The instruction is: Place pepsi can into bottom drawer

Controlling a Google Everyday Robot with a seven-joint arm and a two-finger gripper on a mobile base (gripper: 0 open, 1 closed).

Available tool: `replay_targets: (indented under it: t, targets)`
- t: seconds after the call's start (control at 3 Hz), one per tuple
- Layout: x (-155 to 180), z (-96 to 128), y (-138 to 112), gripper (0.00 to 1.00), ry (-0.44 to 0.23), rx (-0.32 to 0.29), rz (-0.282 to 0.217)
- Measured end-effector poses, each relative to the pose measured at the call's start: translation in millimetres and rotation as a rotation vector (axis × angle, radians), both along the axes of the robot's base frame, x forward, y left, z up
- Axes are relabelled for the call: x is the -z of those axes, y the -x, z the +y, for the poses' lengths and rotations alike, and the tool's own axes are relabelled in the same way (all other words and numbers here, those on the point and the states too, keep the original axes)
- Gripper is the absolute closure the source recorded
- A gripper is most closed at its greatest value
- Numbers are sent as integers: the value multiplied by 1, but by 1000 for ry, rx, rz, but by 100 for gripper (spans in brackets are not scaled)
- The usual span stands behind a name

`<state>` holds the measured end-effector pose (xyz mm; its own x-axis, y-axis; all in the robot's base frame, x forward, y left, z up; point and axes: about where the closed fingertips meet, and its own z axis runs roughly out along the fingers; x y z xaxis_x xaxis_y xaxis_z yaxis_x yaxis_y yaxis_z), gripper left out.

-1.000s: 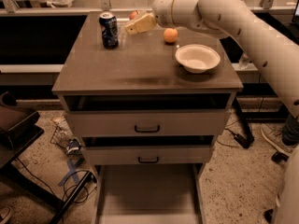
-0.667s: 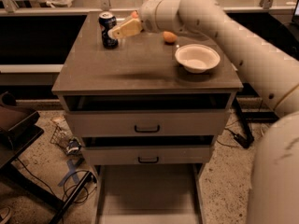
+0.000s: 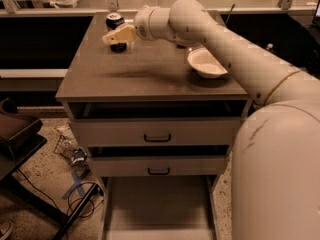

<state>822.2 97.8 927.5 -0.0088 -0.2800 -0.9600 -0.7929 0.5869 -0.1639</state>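
Observation:
The pepsi can (image 3: pixel 114 20), dark blue with a silver top, stands upright at the back left of the cabinet top (image 3: pixel 130 76). My gripper (image 3: pixel 118 35) reaches in from the right and sits right at the can, covering its middle; only the can's top and base show. Whether it touches the can I cannot tell. The bottom drawer (image 3: pixel 157 206) is pulled out at floor level below the cabinet front, a pale grey tray with nothing in it.
A white bowl (image 3: pixel 206 64) sits on the cabinet top at the right, under my arm. The two upper drawers (image 3: pixel 157 134) with black handles stand slightly ajar. A dark piece of furniture (image 3: pixel 15 139) and cables (image 3: pixel 80 199) lie on the floor at left.
My arm has swung left across the cabinet top, and the gripper has gone from beside the can's right to directly over its front. The can has not moved.

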Motion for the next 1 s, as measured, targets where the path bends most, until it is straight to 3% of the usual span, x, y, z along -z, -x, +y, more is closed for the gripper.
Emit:
replay_targets:
  t: [0.33,0.67,1.0]
  targets:
    - [8,18,-29,0,-125,13,36]
    - [7,30,-41,0,-193,10,40]
    - [6,40,-48,18,-201,19,40]
